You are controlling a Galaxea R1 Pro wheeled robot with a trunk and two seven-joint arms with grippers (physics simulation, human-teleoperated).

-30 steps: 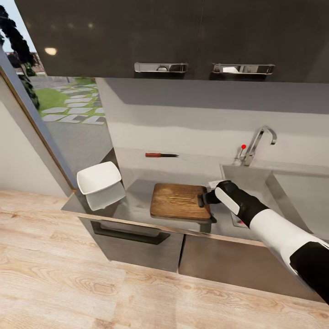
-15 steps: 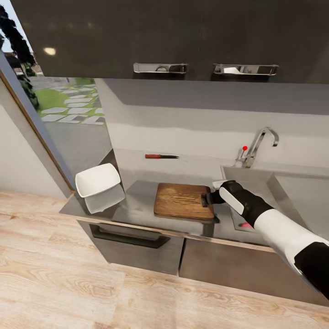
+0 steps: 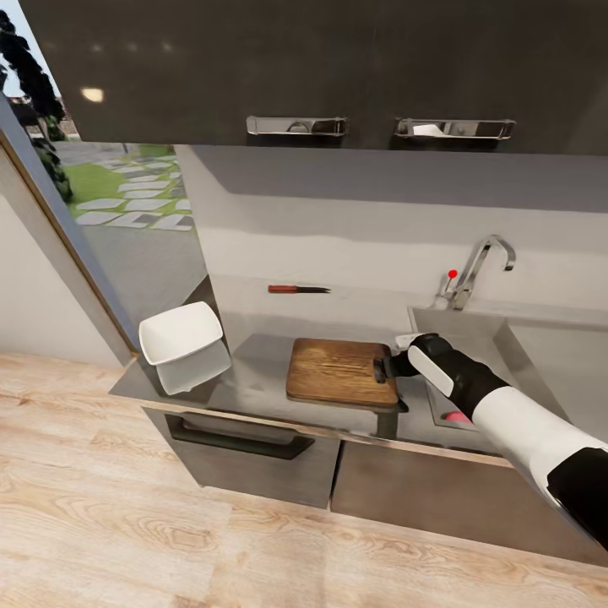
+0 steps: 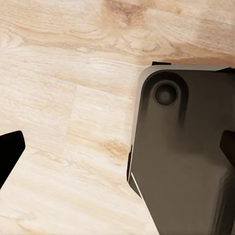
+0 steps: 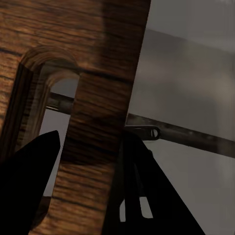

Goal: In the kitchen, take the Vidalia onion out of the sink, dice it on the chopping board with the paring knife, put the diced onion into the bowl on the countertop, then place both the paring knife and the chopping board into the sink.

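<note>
Grey steel tabletop (image 3: 253,359) runs under dark wall cabinets (image 3: 253,67), with pale wood floor (image 3: 127,523) below and a window (image 3: 110,194) at the left. At its left end sits the bowl (image 3: 181,330), white and empty. The knife (image 3: 298,289) lies at the back by the wall, well apart from the board (image 3: 338,371). The tap (image 3: 473,268) with its red knob stands behind the sink (image 3: 507,346), where a bit of the pink onion (image 3: 457,417) peeks out beside the right forearm.

The right jaws (image 3: 380,370) are at the board's right edge, closed on it: in the right wrist view one dark finger lies on each side of the board's (image 5: 93,122) handle strip by its slot. The board's near edge looks slightly raised off the tabletop.

The left jaws (image 4: 117,156) are spread wide over the floor (image 4: 63,98), holding nothing, beside a dark part of the robot's base (image 4: 186,161).
</note>
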